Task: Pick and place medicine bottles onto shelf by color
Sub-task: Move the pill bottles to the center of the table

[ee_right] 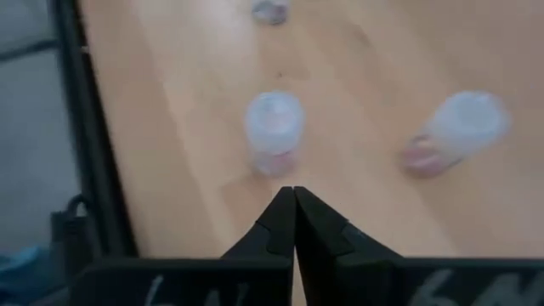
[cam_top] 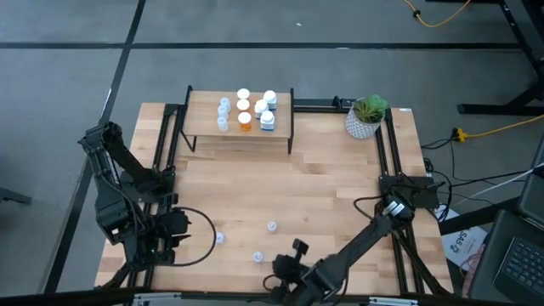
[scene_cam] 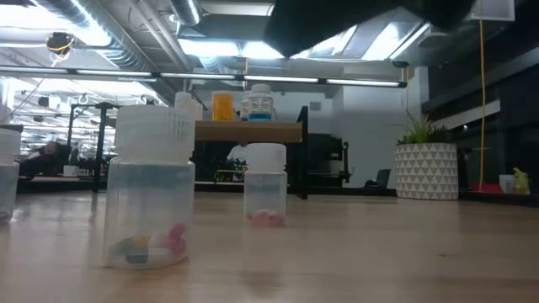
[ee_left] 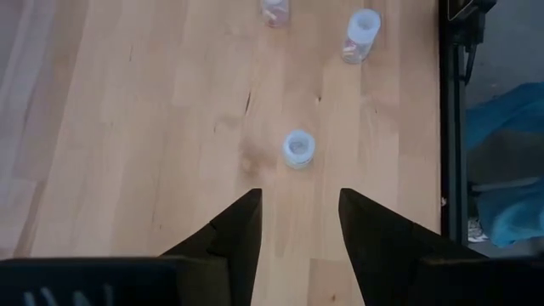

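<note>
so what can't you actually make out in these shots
- Shelf bottles, high view: too small to count surely or read labels.
- Shelf bottles, low view: the near clear vial hides part of the row.
- A vial at the low view's edge: cut off.
- Right gripper, high view: at the picture's bottom edge, fingers not discernible; its wrist view shows them shut.
- Vials in the right wrist view: blurred, contents unclear.

Left pincer [ee_left: 297,223] hovers with fingers parted; right pincer [ee_right: 294,223] hangs pressed closed.
</note>
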{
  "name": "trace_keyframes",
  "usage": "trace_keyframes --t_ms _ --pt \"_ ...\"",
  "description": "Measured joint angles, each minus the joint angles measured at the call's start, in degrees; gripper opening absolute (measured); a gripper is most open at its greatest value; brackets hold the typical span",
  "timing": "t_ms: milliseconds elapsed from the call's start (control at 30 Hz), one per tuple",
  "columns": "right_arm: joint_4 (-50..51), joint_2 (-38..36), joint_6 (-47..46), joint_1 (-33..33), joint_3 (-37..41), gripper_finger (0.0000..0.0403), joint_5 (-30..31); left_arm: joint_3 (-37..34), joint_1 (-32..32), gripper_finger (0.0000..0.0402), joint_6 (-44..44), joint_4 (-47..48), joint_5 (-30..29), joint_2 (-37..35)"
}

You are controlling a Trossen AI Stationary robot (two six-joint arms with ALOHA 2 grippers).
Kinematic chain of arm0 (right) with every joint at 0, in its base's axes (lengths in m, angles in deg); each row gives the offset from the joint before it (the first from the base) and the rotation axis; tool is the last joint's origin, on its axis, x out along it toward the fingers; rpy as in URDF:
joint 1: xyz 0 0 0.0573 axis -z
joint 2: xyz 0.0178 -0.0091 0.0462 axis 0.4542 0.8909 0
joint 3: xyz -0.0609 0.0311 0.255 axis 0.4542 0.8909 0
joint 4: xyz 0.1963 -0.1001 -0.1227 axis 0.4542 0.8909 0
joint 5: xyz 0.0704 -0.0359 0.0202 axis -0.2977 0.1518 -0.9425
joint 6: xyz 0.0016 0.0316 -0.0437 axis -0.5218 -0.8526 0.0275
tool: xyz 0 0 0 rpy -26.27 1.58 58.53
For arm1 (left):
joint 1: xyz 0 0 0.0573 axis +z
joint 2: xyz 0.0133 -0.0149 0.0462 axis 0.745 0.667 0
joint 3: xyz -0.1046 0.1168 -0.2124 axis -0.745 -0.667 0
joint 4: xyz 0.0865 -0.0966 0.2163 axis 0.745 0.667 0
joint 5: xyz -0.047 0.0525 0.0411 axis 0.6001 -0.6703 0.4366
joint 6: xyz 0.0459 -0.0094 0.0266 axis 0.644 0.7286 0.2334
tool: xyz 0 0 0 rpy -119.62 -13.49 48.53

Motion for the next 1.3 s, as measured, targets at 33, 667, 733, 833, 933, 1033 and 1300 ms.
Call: trace_keyframes --t_ms 33,667,733,833,933,1033,1300 --pt "-2.38 0.00 0.04 -0.11 1.37 0.0005 0.00 0.00 0.00 0.0150 0.02 0.00 0.00 0.02" --pt "-15.92 -0.10 -0.36 8.66 19.42 0.0005 0.15 0.00 0.00 0.0150 0.01 -0.02 -0.96 0.02" --pt "-16.07 -0.11 0.92 9.40 19.44 0.0005 0.13 0.00 0.00 0.0150 0.01 -0.01 -0.96 0.02" --pt "-17.27 -0.09 4.17 10.65 19.52 0.0005 0.47 0.00 0.00 0.0150 0.02 0.00 -1.01 0.02" --pt "-17.58 -0.04 6.87 12.59 19.55 0.0005 0.50 0.00 0.00 0.0150 0.02 0.00 -1.20 0.02" --pt "-17.60 0.02 9.75 14.75 19.61 0.0005 1.47 0.00 0.00 0.0150 0.02 0.00 -1.25 0.02" --pt "-20.98 -0.10 18.89 20.81 19.70 0.0005 0.66 0.00 0.00 0.0150 0.02 0.00 -1.22 0.02"
